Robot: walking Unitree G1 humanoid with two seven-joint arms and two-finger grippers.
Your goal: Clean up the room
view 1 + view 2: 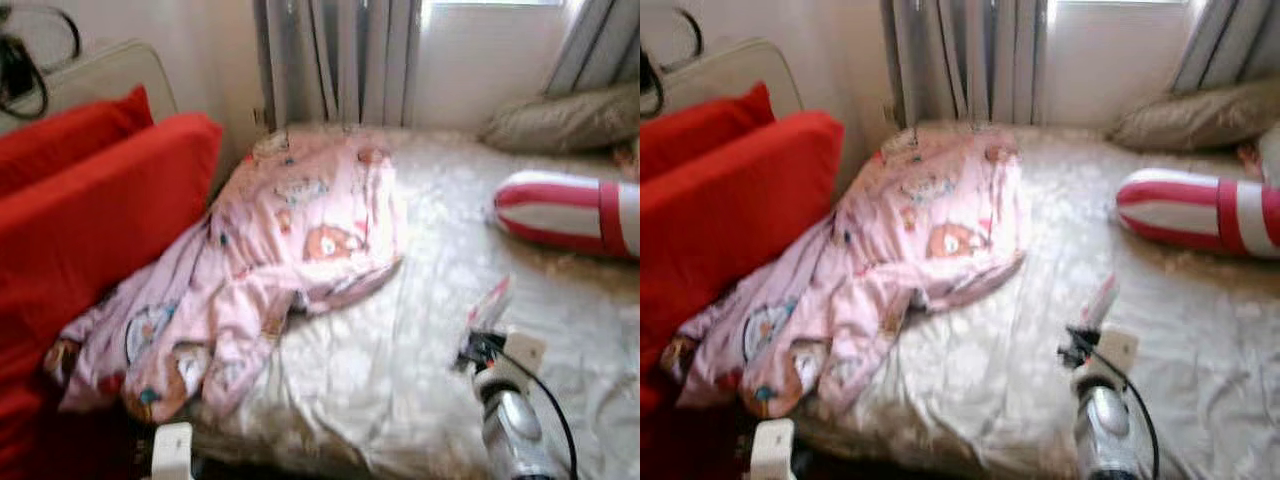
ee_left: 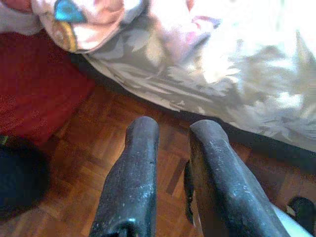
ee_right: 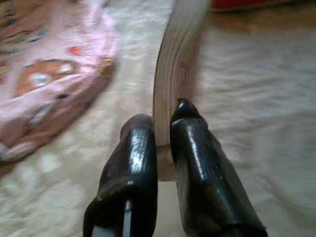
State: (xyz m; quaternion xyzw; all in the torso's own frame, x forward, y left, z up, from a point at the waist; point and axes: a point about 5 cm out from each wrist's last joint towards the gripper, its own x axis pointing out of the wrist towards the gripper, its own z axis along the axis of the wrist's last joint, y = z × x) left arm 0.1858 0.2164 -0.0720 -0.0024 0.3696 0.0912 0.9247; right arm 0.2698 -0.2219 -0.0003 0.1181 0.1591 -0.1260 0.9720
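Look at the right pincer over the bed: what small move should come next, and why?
Probably lift the thin book clear of the bed. The right pincer is shut on its edge above the sheet, with the pink blanket lying apart to its left, so nothing blocks a lift.

striped bolster point(image 1: 575, 212): cut off at edge | held item point(image 3: 174, 74): motion-blurred, a thin book

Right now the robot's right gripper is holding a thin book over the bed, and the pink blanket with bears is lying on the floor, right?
Not quite. The pink blanket lies on the bed, spilling onto the red cushion, not on the floor; the left eye view shows it. The right gripper does hold a thin book over the bed.
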